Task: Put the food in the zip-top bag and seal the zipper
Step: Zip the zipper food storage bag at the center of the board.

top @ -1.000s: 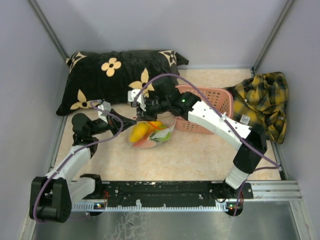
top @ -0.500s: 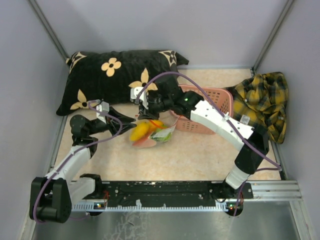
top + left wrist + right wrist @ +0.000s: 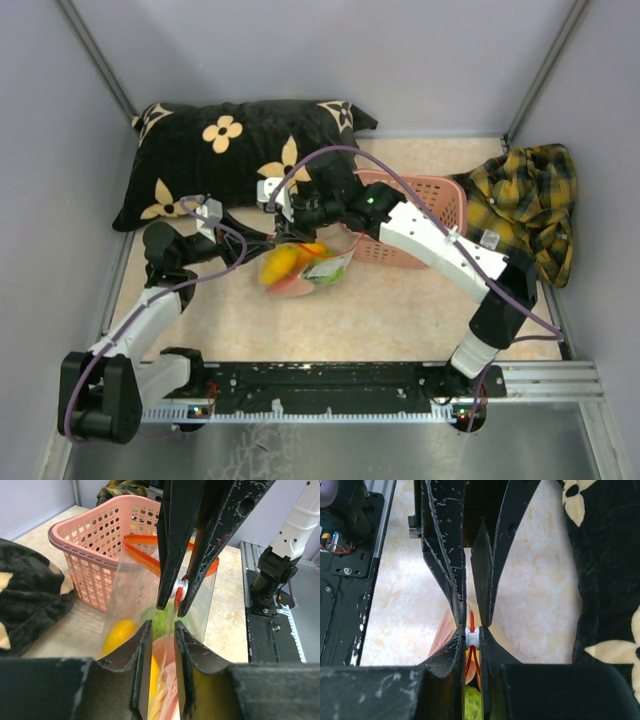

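Between grey walls (image 3: 320, 60), beige tabletop (image 3: 400, 312) under zip-top bag (image 3: 300, 270)

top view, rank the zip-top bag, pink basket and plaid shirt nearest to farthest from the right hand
From the right hand:
1. zip-top bag: right at the fingertips, pinched at its mouth.
2. pink basket: off to the right, partly under the right arm.
3. plaid shirt: far right, beyond the basket.
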`<state>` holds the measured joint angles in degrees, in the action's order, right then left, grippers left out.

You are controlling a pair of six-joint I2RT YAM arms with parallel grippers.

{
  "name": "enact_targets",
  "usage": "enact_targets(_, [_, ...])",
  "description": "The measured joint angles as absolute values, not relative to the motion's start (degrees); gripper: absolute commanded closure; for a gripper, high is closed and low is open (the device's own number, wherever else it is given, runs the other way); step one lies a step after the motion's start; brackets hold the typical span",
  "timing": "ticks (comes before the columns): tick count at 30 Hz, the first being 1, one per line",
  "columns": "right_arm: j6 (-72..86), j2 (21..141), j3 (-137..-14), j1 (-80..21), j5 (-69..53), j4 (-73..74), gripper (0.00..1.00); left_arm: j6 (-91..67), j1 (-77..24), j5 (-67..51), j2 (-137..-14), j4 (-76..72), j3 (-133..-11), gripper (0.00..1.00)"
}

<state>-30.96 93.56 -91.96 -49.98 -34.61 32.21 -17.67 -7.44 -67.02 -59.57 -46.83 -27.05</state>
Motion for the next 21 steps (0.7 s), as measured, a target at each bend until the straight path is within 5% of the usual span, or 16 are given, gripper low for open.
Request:
enact_targets(6, [-31.2,94.1,-93.1,-50.4,-34.6,33.3,1.00,-15.7,-9.6,-67.4,-61.4,-44.4,-28.6,0.83])
enact_targets(10, [-31.6,94.8,-94.7,-50.6,-34.5,34.7,1.00,-14.6,-10.5,-67.6,-62.0,-43.1,-29.4,1.00])
enact_targets(21, [-33.5,95.6,-95.7,-50.4,-31.9,36.4,1.00,-11.9,-10.9,-65.3,-60.9,-39.8,-29.1,1.00])
